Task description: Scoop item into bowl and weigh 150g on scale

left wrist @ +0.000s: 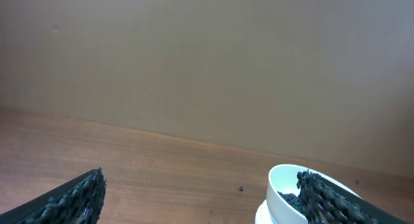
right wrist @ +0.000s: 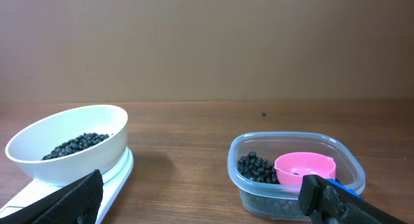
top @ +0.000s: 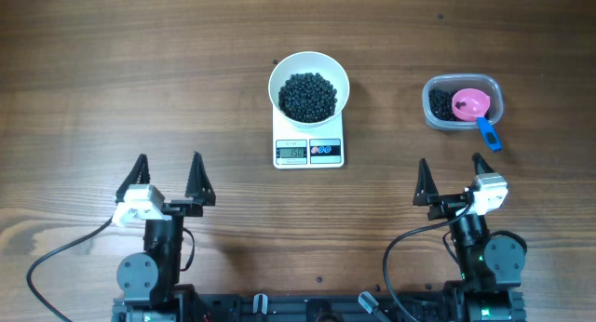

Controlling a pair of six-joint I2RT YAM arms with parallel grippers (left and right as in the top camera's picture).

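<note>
At near left, left gripper point(top: 169, 161) sits above the table point(top: 93, 71), jaws spread full wide, holding nothing. Center: white bowl point(top: 277, 78) sits on the scale point(top: 335, 136), black beans point(top: 308, 96) piled inside; display digits too small to read. Right of it, clear tub point(top: 427, 103) holds more beans and a pink scoop point(top: 470, 103), its blue handle poking over the rim. Near right: right gripper point(top: 450, 162) wide open, empty.

I see a plain white bowl point(top: 337, 69) holding black beans point(top: 308, 96) on a white scale point(top: 308, 137) whose buttons point(top: 325, 151) look red and blue, though they're tiny from here. The clear tub point(right wrist: 284, 137) carries a pink scoop point(top: 470, 103) with a blue handle point(top: 488, 133). The table point(top: 140, 61) is brown wood grain.
</note>
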